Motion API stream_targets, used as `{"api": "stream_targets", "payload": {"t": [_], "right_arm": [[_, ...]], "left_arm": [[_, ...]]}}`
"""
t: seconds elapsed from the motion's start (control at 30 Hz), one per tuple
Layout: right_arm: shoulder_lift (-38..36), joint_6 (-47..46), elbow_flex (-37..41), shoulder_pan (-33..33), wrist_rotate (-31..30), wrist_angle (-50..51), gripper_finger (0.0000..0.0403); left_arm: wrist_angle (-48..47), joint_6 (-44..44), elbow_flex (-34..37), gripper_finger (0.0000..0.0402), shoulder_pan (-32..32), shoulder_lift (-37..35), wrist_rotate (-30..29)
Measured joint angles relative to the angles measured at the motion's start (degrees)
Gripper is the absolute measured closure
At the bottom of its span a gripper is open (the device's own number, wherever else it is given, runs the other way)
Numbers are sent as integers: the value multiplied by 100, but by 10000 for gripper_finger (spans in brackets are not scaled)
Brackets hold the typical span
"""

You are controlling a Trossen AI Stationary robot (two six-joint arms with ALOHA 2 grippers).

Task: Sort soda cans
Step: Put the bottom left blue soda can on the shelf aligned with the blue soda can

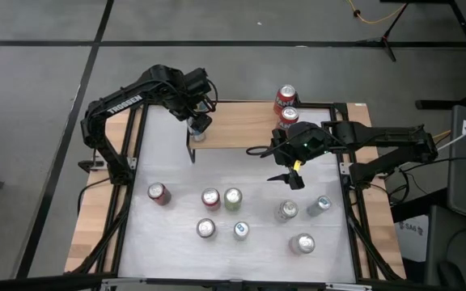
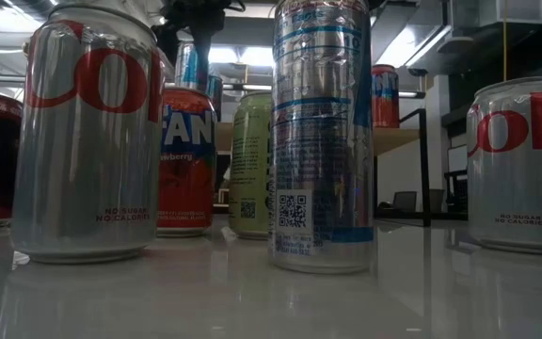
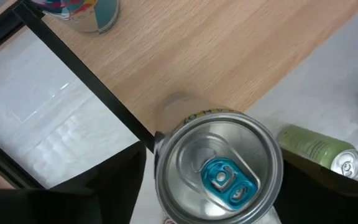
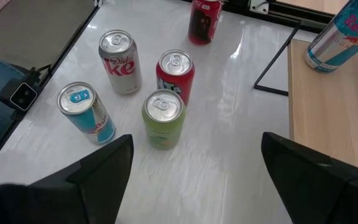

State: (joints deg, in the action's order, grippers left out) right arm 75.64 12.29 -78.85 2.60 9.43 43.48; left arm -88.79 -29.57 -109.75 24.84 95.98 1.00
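Note:
My left gripper (image 1: pixel 197 123) hangs over the left end of the wooden board (image 1: pixel 241 125), pointing down. A silver-topped soda can with a blue tab (image 3: pixel 219 168) stands upright between its fingers, which sit wide apart on either side of the can. Another blue can (image 3: pixel 86 12) stands on the board close by. My right gripper (image 1: pixel 292 176) hovers open above the white table with nothing between its fingers. Below it stand a green can (image 4: pixel 163 118), a red can (image 4: pixel 176 74), a silver can (image 4: pixel 120 59) and a light blue can (image 4: pixel 86 112).
Two red-orange cans (image 1: pixel 287 107) stand at the board's far right. Several more cans are scattered over the white table, among them a red one (image 1: pixel 159 192), silver ones (image 1: pixel 302 242) and a blue-white one standing upright. A black frame (image 1: pixel 191 149) edges the board.

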Motion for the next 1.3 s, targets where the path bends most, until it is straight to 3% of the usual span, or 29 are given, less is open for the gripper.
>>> {"api": "stream_targets", "payload": {"t": [0.2,0.33,0.93,1.1,1.3], "right_arm": [[-1,0,0,1,0,1,58],[0,0,0,-1,1,1,58],[-2,-2,0,-1,0,33,58],[-1,-1,0,-1,0,44,58],[-2,-2,2,0,1,44,58]], "left_arm": [[0,-249,0,78,0,-2,-115],[9,-472,0,80,-2,-48,-388],[604,-675,0,83,-140,-152,-514],[602,-884,0,83,-265,-423,-1237],[614,-1098,0,83,-960,-676,-2436]]}}
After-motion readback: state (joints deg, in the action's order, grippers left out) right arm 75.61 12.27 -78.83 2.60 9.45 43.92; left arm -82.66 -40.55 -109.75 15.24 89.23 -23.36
